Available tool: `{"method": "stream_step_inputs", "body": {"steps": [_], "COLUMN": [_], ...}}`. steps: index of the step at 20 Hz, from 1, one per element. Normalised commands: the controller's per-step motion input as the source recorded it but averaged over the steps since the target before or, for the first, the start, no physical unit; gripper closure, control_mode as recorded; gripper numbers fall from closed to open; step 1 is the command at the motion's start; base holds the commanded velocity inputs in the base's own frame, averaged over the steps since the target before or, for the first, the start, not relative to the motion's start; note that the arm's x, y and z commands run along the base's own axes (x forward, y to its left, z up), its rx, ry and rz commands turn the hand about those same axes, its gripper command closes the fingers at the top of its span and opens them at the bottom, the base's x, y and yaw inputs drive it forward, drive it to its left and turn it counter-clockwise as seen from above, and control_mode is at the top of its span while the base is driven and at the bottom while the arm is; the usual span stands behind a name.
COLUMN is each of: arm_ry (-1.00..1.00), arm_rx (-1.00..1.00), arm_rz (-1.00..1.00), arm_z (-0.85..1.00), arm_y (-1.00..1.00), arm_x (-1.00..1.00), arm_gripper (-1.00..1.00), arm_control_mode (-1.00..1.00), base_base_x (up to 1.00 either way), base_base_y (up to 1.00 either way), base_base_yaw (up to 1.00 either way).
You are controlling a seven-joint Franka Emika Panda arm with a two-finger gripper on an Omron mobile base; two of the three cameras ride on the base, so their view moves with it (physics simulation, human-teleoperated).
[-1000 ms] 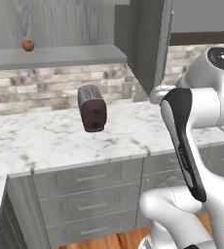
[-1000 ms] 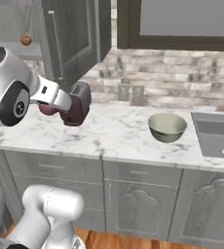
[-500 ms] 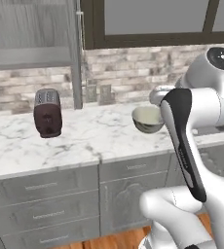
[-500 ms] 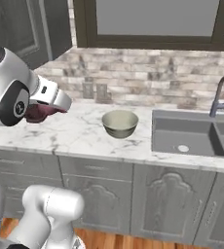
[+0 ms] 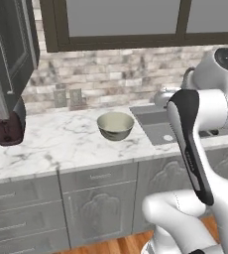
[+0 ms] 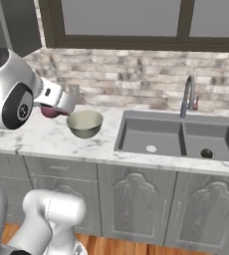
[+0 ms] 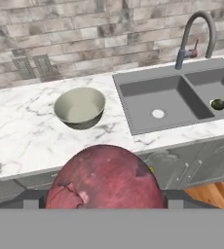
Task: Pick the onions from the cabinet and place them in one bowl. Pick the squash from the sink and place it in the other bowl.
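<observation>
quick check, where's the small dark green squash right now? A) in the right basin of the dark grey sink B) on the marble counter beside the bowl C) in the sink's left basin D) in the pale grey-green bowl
A: the small dark green squash lies in the right basin of the dark grey double sink, while the pale grey-green bowl on the counter shows nothing inside.

Evenly and softly lit, rendered without glare; only faint shadow under the bowl (image 7: 80, 107) and inside the sink (image 7: 175, 97); slightly soft, low-resolution throughout.
</observation>
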Motion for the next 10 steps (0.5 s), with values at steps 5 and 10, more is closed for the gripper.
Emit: {"method": "stream_step_inputs", "body": {"steps": [5, 10], "arm_ry": [0.0, 0.0], "arm_rx": [0.0, 0.0], "arm_rz": [0.0, 0.0], "arm_z": [0.0, 0.0], "arm_y": [0.0, 0.0], "arm_x": [0.0, 0.0], "arm_gripper": [1.0, 1.0], "arm_control_mode": [1.0, 1.0], "base_base_x": [0.22, 0.76], "base_base_y": [-0.16, -0.06], "base_base_yaw": [-0.01, -0.01]}}
